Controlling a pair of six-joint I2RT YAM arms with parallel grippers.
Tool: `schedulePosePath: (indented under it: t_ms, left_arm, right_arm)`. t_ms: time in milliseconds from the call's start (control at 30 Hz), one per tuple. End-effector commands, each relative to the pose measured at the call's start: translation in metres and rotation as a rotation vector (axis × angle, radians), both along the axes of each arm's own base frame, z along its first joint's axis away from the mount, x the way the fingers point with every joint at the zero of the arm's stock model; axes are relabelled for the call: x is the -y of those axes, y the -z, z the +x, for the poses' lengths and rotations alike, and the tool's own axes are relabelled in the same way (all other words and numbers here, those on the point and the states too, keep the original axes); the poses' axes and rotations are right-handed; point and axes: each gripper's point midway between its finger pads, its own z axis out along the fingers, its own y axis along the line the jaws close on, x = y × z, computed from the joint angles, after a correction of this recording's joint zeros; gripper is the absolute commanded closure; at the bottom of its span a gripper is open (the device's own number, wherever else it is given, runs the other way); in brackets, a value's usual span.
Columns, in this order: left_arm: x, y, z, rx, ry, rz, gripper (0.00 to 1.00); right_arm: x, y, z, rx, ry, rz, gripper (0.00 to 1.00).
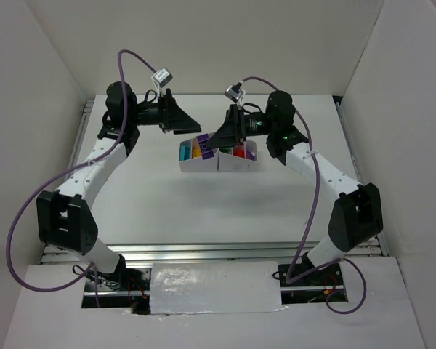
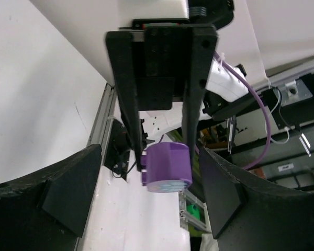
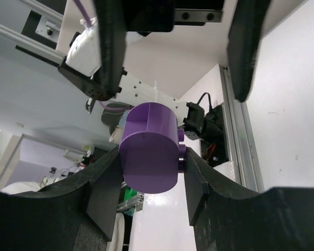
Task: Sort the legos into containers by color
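Observation:
A purple lego (image 3: 149, 149) is clamped between the pads of my right gripper (image 3: 152, 159), which is shut on it. In the top view this lego (image 1: 202, 138) hangs high above the white container tray (image 1: 203, 166), just left of its middle. My left gripper (image 2: 150, 175) faces it from the other side with its jaws open wide. The purple lego (image 2: 167, 167) sits at the level of the left fingertips and touches neither one. The right gripper's long black fingers (image 2: 194, 94) reach in from above in the left wrist view.
The tray's compartments hold coloured legos: a teal one (image 1: 185, 151), an orange-yellow one (image 1: 196, 150), a red one (image 1: 238, 153). White enclosure walls stand on both sides and at the back. Aluminium rails (image 1: 83, 123) run along the table edges.

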Motion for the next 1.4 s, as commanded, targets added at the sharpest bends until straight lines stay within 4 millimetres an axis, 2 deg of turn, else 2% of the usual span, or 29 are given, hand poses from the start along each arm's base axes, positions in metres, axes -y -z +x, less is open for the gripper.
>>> schedulePosePath:
  t_ms: [0, 233, 433, 600, 633, 800, 933, 1067, 1200, 1300, 1367]
  left_arm:
    - [0.004, -0.014, -0.013, 0.085, 0.077, -0.036, 0.13]
    - [0.013, -0.018, -0.020, 0.088, 0.134, -0.056, 0.17]
    - [0.016, -0.011, -0.016, 0.068, 0.130, -0.036, 0.17]
    - [0.016, -0.007, -0.016, 0.056, 0.130, -0.030, 0.24]
    - [0.016, -0.008, -0.016, 0.058, 0.130, -0.030, 0.29]
    - [0.017, -0.006, -0.015, 0.049, 0.134, -0.030, 0.37]
    - [0.020, -0.006, -0.016, 0.050, 0.142, -0.032, 0.47]
    - [0.022, -0.006, -0.016, 0.050, 0.152, -0.030, 0.37]
    - [0.022, -0.004, -0.014, 0.042, 0.154, -0.030, 0.38]
    - [0.023, -0.004, -0.014, 0.044, 0.157, -0.032, 0.32]
    - [0.023, -0.004, -0.014, 0.042, 0.159, -0.032, 0.36]
  right_arm:
    - [0.002, -0.006, 0.006, 0.077, 0.048, 0.002, 0.99]
    - [0.001, -0.003, 0.021, 0.070, 0.119, -0.004, 0.99]
    - [0.004, -0.014, 0.024, 0.097, 0.124, 0.023, 0.98]
    - [0.011, -0.016, 0.026, 0.112, 0.140, 0.029, 0.98]
    - [0.013, -0.016, 0.027, 0.110, 0.146, 0.027, 0.98]
    - [0.014, -0.014, 0.028, 0.109, 0.152, 0.027, 0.98]
    - [0.015, -0.015, 0.029, 0.116, 0.160, 0.027, 0.98]
    - [0.015, -0.015, 0.031, 0.118, 0.177, 0.024, 0.98]
    - [0.017, -0.017, 0.037, 0.125, 0.204, 0.025, 0.98]
    - [0.019, -0.020, 0.040, 0.131, 0.216, 0.030, 0.98]
    - [0.020, -0.022, 0.042, 0.135, 0.219, 0.032, 0.98]
